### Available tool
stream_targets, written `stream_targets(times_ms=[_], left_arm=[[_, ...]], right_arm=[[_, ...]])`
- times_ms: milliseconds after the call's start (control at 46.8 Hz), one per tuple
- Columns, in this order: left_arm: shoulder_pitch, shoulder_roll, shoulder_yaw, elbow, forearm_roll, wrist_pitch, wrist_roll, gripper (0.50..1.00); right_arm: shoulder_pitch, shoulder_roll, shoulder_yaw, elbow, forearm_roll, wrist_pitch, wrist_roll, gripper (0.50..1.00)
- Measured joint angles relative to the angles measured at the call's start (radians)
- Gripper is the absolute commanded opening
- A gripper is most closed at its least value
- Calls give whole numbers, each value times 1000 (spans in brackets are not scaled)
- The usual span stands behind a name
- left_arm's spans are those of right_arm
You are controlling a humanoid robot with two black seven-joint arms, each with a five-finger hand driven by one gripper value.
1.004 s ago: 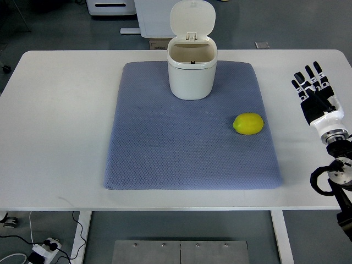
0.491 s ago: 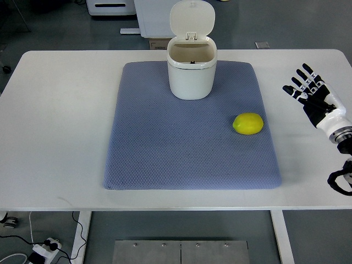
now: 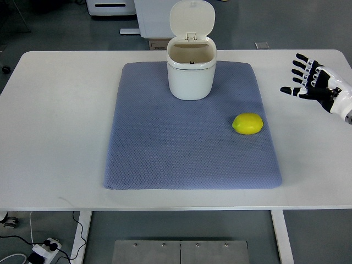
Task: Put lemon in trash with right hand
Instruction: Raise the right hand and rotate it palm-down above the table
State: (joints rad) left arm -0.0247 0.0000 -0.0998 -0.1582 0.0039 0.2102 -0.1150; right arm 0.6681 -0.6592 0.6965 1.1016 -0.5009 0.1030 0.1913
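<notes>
Lemon round on mat; right hand splayed, empty; careless touch could roll it off.

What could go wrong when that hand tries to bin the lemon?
The lemon is round and lies loose on the mat, so a clumsy touch from the right hand might roll it away. The hand is open and well off to the side, so it must aim carefully. The bin has a small mouth and a raised lid; a bump could tip it or shut it.
</notes>
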Motion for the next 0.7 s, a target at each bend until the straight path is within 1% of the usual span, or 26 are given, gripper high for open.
stream_targets(times_ms=[149, 256, 342, 534, 705], left_arm=[[0, 0, 0, 0, 0, 0, 0, 1000], [0, 0, 0, 0, 0, 0, 0, 1000], [0, 0, 0, 0, 0, 0, 0, 1000], [0, 0, 0, 0, 0, 0, 0, 1000], [0, 0, 0, 0, 0, 0, 0, 1000]], right_arm=[[82, -35, -80, 1, 32, 1, 2, 1000], [107, -58, -123, 6, 73, 6, 5, 1000], [121, -91, -155, 8, 102, 25, 4, 1000], [192, -112, -268, 14, 227, 105, -9, 1000], [334, -151, -464, 14, 248, 202, -10, 1000]])
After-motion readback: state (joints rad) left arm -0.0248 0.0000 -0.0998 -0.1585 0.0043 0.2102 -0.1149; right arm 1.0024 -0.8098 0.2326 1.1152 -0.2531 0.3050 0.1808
